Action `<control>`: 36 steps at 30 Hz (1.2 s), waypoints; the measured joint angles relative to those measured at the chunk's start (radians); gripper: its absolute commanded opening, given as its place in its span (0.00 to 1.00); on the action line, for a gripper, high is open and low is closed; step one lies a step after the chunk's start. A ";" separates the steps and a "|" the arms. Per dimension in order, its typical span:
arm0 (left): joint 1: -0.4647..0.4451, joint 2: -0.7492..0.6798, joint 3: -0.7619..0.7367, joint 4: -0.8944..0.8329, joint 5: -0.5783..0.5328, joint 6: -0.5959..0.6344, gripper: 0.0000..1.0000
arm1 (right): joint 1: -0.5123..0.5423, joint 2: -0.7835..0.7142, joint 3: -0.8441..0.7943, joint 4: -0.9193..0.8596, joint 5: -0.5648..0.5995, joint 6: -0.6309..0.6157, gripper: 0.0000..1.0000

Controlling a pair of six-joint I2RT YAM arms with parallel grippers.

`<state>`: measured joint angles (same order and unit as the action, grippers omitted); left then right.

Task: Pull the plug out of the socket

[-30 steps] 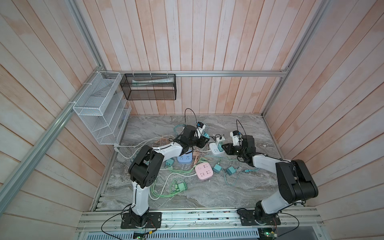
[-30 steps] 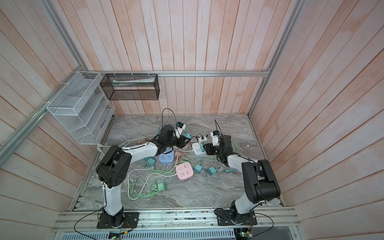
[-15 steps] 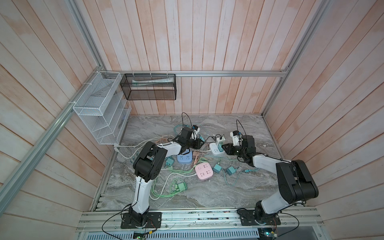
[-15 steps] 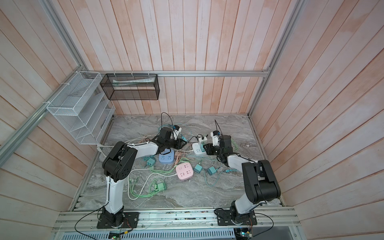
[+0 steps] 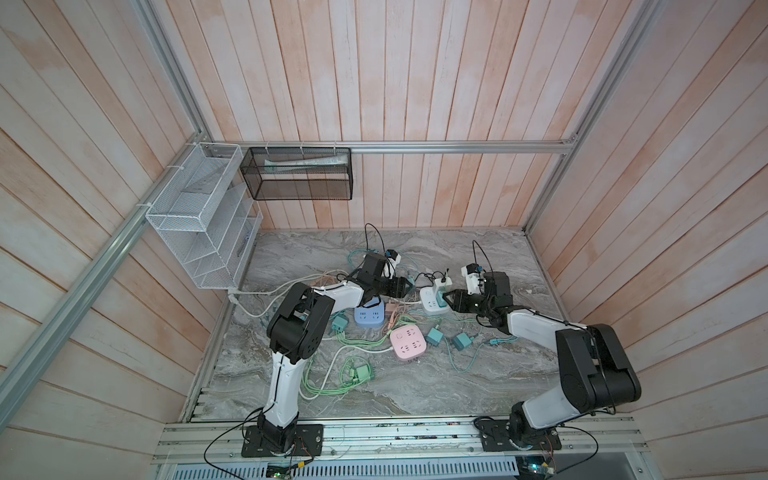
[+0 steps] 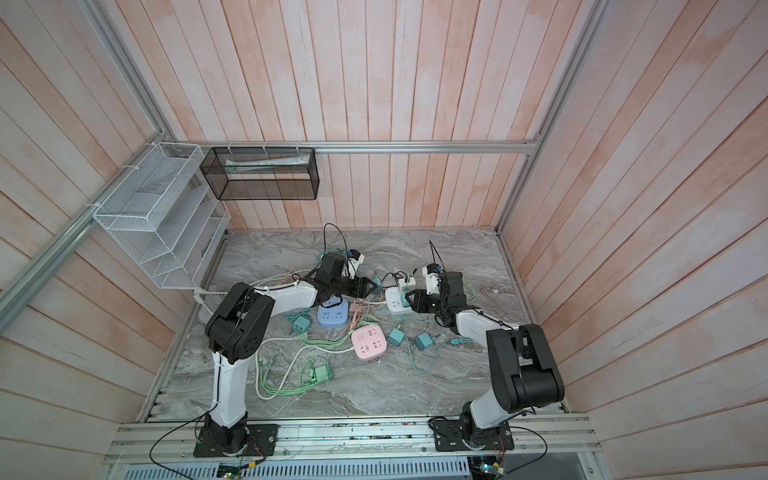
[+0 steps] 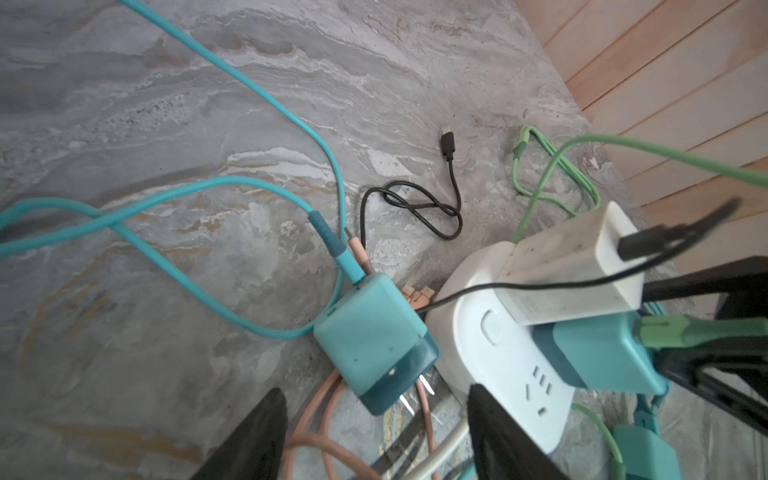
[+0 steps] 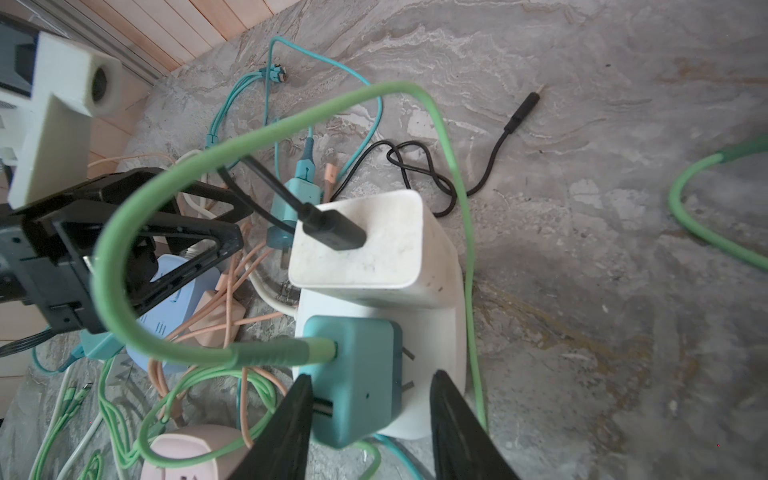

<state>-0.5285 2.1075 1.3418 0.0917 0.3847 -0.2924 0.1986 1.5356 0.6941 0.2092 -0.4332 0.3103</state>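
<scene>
A second ago the left gripper (image 7: 374, 390) was pinched shut and carried higher over the table. Now it sits lower and its jaws have sprung wide, gripping nothing. The right gripper (image 8: 372, 376), nearly shut a second ago, has parted to a middling gap, while its arm has barely shifted. The left fingers (image 7: 257, 436) are flat, black, tapering wedges. Just ahead of their tips, touching neither, the loose teal plug (image 7: 370, 332) lies on its side. It is a smooth rounded plastic cube with a darker base, and its two bare metal prongs point back toward the gripper. A teal cable (image 7: 332, 245) leaves its far end. Just beside the plug, in front of one fingertip, sits the white socket (image 7: 511, 365), a glossy rounded block with slotted outlets, on the veined grey marble table (image 7: 166, 104). The right gripper straddles the seated teal plug (image 8: 357, 374), which is pushed into that socket. One finger overlaps its edge, whether touching I cannot tell; the other stands clear. Farther from the right fingertips a scuffed white charger (image 8: 361, 249) is also plugged in, with a black cable (image 8: 332, 230) entering its top. A rubbery green cable (image 8: 266, 133) arches up from the seated plug.
</scene>
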 measured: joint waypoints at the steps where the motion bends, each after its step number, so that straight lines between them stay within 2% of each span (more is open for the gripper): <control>1: 0.000 0.000 0.000 -0.002 -0.001 0.003 0.74 | 0.000 -0.007 0.000 -0.011 0.003 0.000 0.47; 5: 0.000 0.000 0.000 -0.014 -0.020 0.004 0.77 | 0.000 -0.028 -0.005 -0.048 0.011 0.000 0.49; 17: -0.010 -0.044 0.000 -0.055 -0.096 0.033 0.78 | 0.001 -0.084 -0.017 -0.124 0.029 -0.012 0.55; 28: -0.126 -0.051 0.039 -0.123 -0.159 0.158 0.78 | 0.069 -0.107 -0.028 -0.146 0.080 -0.026 0.57; 33: -0.153 -0.045 0.072 -0.172 -0.159 0.190 0.77 | 0.093 -0.068 -0.022 -0.150 0.129 -0.035 0.45; 36: -0.160 -0.028 0.103 -0.187 -0.163 0.208 0.77 | 0.115 -0.020 -0.003 -0.161 0.166 -0.047 0.42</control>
<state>-0.6888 2.0792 1.4448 -0.0948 0.2214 -0.0849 0.3134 1.5154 0.6907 0.0483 -0.2668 0.2638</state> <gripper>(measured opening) 0.771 0.431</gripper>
